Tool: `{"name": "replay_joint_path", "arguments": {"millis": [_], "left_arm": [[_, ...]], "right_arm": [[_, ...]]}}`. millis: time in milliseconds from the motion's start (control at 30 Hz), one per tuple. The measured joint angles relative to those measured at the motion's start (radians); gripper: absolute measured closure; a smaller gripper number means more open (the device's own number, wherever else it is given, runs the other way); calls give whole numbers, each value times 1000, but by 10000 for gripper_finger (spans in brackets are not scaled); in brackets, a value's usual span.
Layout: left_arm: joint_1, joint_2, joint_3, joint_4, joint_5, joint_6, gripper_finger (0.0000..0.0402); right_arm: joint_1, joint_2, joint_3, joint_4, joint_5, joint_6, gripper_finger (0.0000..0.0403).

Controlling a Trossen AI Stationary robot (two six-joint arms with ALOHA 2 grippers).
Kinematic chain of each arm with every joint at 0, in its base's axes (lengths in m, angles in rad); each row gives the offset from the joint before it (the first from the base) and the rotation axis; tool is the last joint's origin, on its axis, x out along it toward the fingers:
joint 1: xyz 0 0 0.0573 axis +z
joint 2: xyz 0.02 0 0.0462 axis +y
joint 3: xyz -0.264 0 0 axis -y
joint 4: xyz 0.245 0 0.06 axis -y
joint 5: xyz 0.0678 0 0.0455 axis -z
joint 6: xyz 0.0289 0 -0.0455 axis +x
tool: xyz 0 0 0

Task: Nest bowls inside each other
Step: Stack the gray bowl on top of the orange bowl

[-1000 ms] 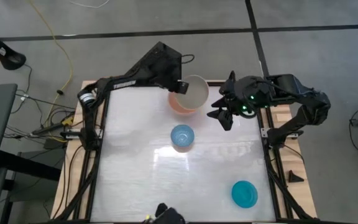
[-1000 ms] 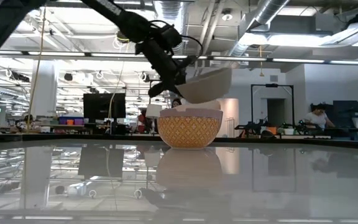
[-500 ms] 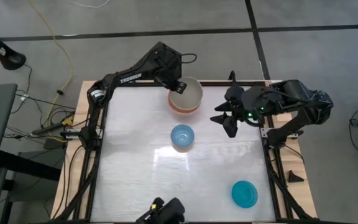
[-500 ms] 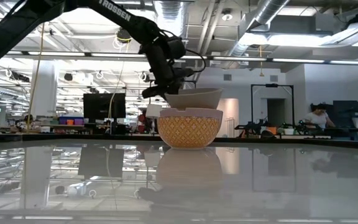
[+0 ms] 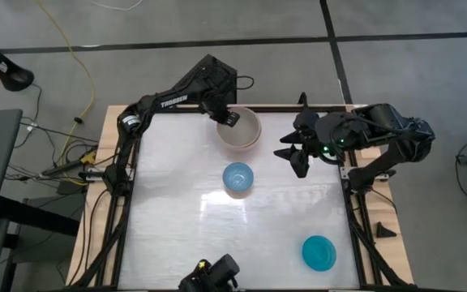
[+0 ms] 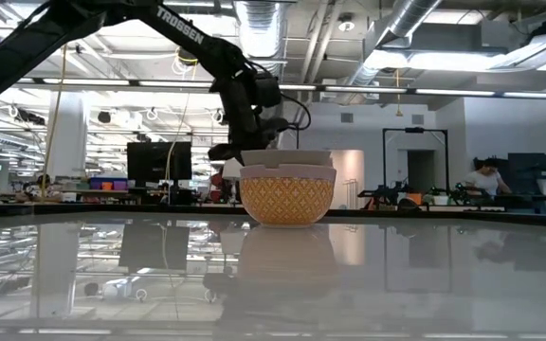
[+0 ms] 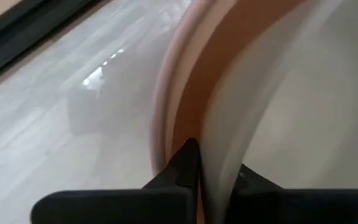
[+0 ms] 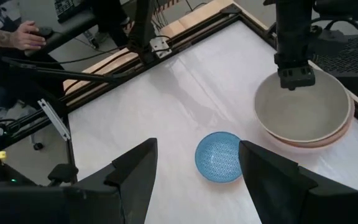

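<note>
A grey-beige bowl (image 5: 244,130) sits inside a salmon-pink bowl (image 8: 319,142) at the table's far middle. In the low view the outer bowl (image 6: 288,197) shows a patterned wall, with the inner rim (image 6: 287,156) just above it. My left gripper (image 5: 229,118) is shut on the inner bowl's rim. A light blue bowl (image 5: 237,178) rests on its base mid-table. A teal-blue bowl (image 5: 319,252) stands near the right front corner. My right gripper (image 5: 294,154) hangs open above the table's far right, holding nothing. My left gripper pinches the grey-beige bowl's rim (image 7: 213,155) on its far-left side. One finger (image 7: 244,177) is inside the bowl. The other finger (image 7: 185,165) is outside, between the two bowls. The fingers come steeply from above. The bowl lies level in the pink bowl.
A dark device (image 5: 213,277) stands at the table's near edge. Black frame rails (image 5: 128,186) run along the table's sides. A person's hand (image 8: 27,34) shows beyond the table. Bare tabletop lies at the near left.
My left gripper has gone down and tipped steeper, staying shut on the grey-beige bowl. The bowl was tilted above the pink bowl and has turned level and sunk into it.
</note>
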Motion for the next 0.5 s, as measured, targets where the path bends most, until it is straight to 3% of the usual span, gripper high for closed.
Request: {"name": "replay_joint_path", "arguments": {"millis": [200, 500], "left_arm": [[-5, -1, 0, 54, -7, 38, 352], [-6, -11, 8, 92, 27, 54, 194]], "right_arm": [[27, 0, 0, -1, 0, 0, 143], [53, 1, 0, -9, 19, 18, 143]]}}
